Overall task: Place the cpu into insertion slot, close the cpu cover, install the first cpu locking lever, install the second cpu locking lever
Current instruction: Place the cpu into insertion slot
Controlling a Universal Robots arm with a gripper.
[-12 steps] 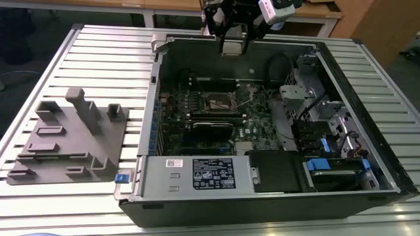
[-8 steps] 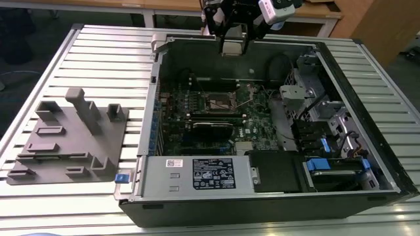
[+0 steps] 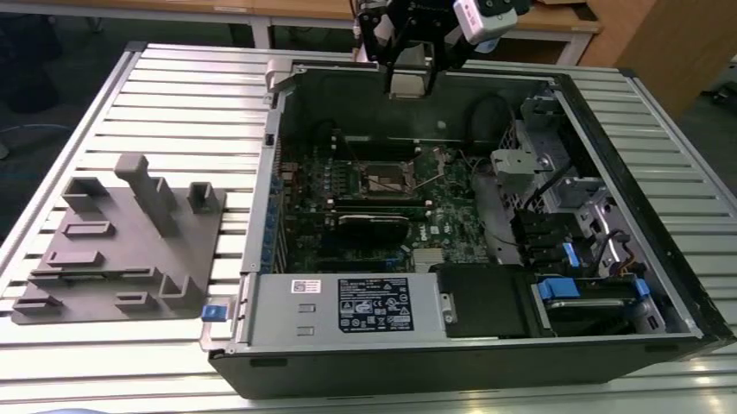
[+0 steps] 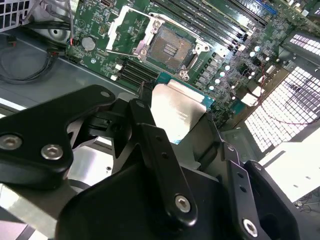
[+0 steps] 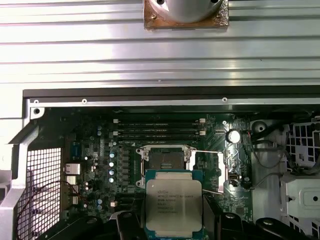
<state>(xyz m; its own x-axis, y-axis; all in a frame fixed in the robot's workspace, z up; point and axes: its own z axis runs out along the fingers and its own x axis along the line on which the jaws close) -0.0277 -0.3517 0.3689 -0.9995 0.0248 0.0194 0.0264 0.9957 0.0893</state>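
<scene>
Gripping cpu [image 5: 173, 205] | hand [image 5: 174, 225] clamped on its edges | insertion slot [image 5: 165, 161] open, empty

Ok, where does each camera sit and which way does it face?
Exterior view: off the arm, looking down into the open computer case; the pincer hangs near its far wall.
First wrist view: on the arm, facing down at the insertion slot; pincer holds the cpu.
Second wrist view: on the arm, slanting past the pincer's fingers at that slot.
All share the slot.
</scene>
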